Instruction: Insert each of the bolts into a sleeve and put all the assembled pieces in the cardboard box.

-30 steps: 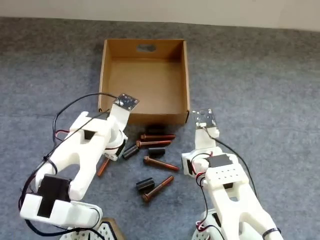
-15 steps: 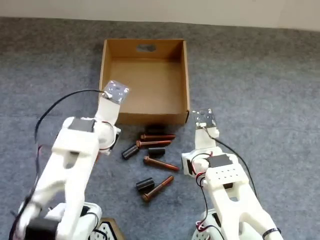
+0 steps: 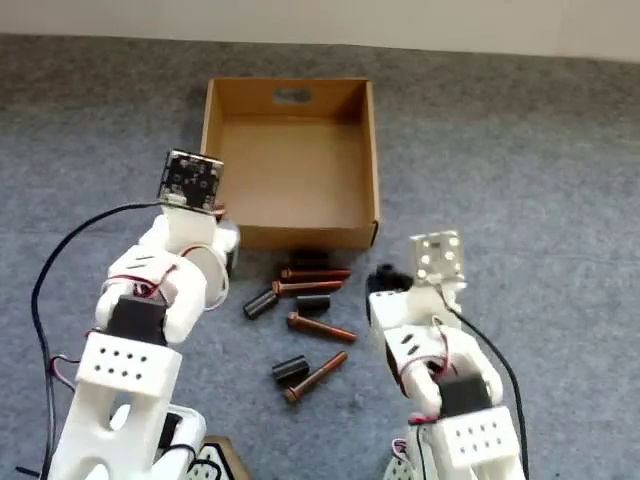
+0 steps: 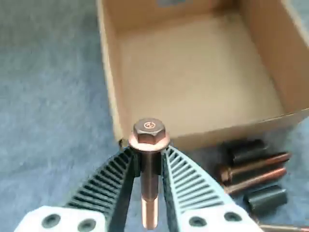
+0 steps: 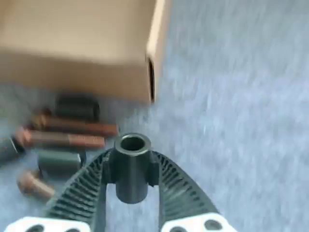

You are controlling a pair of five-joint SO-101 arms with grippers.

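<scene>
Surface: grey carpet-covered table (image 3: 560,150), with a pale wall (image 3: 320,15) strip behind it.

High view, box: the cardboard box (image 3: 372,160) stands open with nothing inside, beyond both grippers.
High view, stock: four loose bolts (image 3: 322,327) and four loose sleeves (image 3: 291,370) lie on the table between the two arms, just short of the box's front wall.
High view, arms: the left arm (image 3: 165,290) is raised by the box's front left corner. The right gripper (image 3: 385,288) is by the front right corner, with the held sleeve (image 3: 383,273) dark at its tip.

Left wrist view, grip: the left gripper (image 4: 148,154) is closed on the held bolt (image 4: 148,193), clamped just under the head.
Left wrist view, axis: the shank lies along the slot between the fingers and the hex head stands clear of the fingertips.
Left wrist view, surroundings: the box front is just beyond the gripper, with loose bolts and sleeves off to one side.

Right wrist view, grip: the right gripper (image 5: 131,162) is closed on the held sleeve (image 5: 131,181), with the open bore facing the wrist camera.
Right wrist view, surroundings: the box corner is ahead and the loose pile is beside the gripper.

Count: five bolts and five sleeves in all; none are joined and none are boxed.

Governing relation: the sleeve lies across the pile from the left gripper. By my judgement, the shank and bore must be brought onto one line before insertion.
</scene>
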